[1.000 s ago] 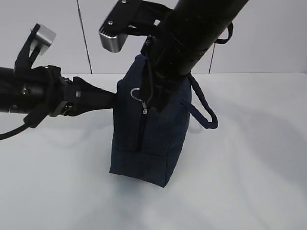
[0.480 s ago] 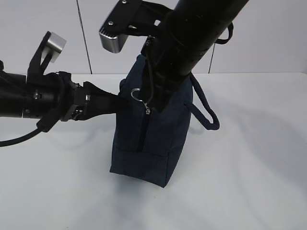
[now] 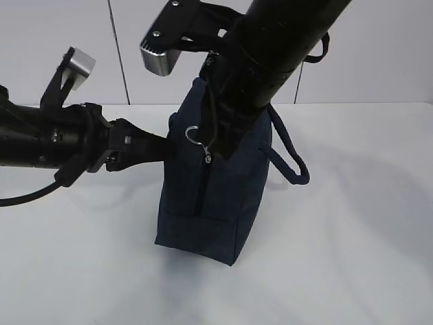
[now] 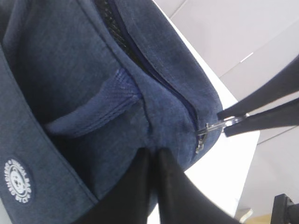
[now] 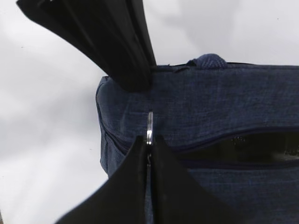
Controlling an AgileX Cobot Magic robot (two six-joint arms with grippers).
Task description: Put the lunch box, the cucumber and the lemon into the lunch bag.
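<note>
The dark navy lunch bag [image 3: 210,196] stands upright mid-table, its loop handle [image 3: 287,159] hanging on the right. My left gripper [image 3: 165,141] comes in from the left and is shut on a fold of the bag's fabric [image 4: 152,150]. My right gripper [image 3: 215,145] reaches down from above and is shut on the silver ring pull [image 5: 149,127] of the zipper. The pull also shows in the left wrist view [image 4: 218,125]. The zipper is partly open, showing a dark gap [image 5: 254,148]. The lunch box, cucumber and lemon are out of view.
The white table [image 3: 352,244] spreads around the bag, with a white wall behind. The right arm's thick black link [image 3: 284,34] crosses over the top of the bag. A round white logo patch [image 4: 17,181] sits on the bag's side.
My left arm has moved right, toward the bag, and holds its left side. The zipper slider has shifted slightly. The right arm has hardly moved.
</note>
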